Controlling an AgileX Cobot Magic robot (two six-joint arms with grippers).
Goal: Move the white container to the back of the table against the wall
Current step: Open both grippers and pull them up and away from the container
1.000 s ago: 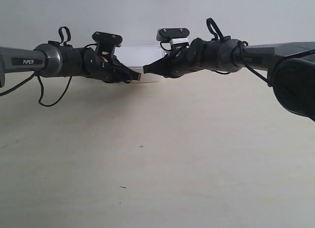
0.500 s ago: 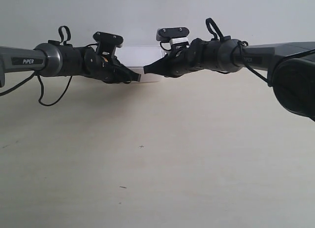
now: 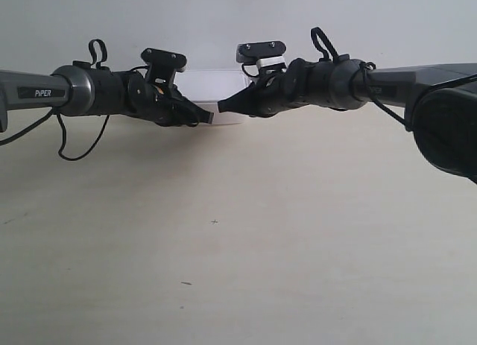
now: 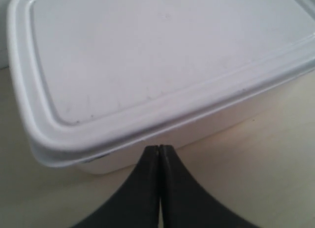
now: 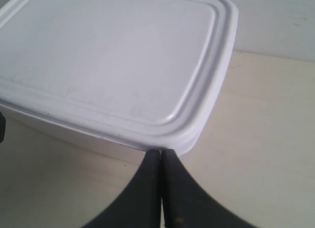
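In the exterior view, the small white rectangular plastic container with the rimmed lid (image 3: 216, 83) sits at twelve o'clock on the pale beige wood-grain tabletop (image 3: 238, 248), at the foot of the plain grey-white wall (image 3: 223, 17). My arm at the exterior view's left (image 3: 89, 92) reaches in from nine o'clock and my arm at the exterior view's right (image 3: 335, 80) from three o'clock. Their tips nearly meet in front of the box.

In the left wrist view, my left end effector (image 4: 159, 150) is pinched together on nothing. Its tips sit at the container's (image 4: 162, 55) side wall just under the lid rim, touching or very nearly so.

In the right wrist view, my right end effector (image 5: 161, 153) is likewise closed and empty, its tips under the lid rim near a rounded corner. The wall (image 5: 280, 16) rises close behind the box.

I judge the task nearly done, since the box is at the back. I cannot tell whether it is flush with the wall. What is left is a final nudge if needed, then backing away.
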